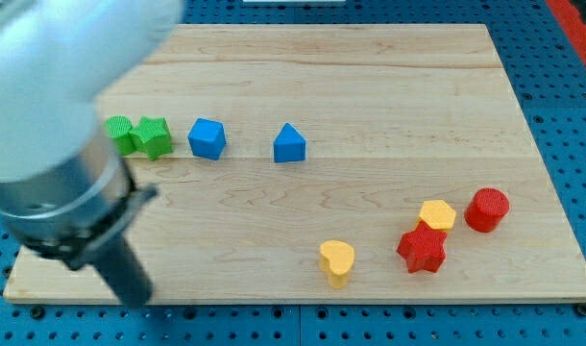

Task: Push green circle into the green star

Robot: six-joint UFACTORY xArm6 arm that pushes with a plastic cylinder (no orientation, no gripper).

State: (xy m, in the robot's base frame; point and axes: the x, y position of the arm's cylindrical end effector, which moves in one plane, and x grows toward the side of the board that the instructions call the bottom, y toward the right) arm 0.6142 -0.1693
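Note:
The green circle (119, 135) lies at the view's left side of the wooden board (370, 86), partly behind the blurred arm. The green star (154, 137) sits right beside it on its right, and the two look to be touching. My tip (136, 300) is at the board's bottom left edge, well below both green blocks and apart from them. The rod and arm housing above it are blurred and cover the view's left.
A blue cube (207, 138) and a blue triangle (289, 143) lie in a row to the right of the green star. A yellow heart (336, 261), red star (422, 249), yellow hexagon (436, 215) and red circle (487, 209) sit at the bottom right.

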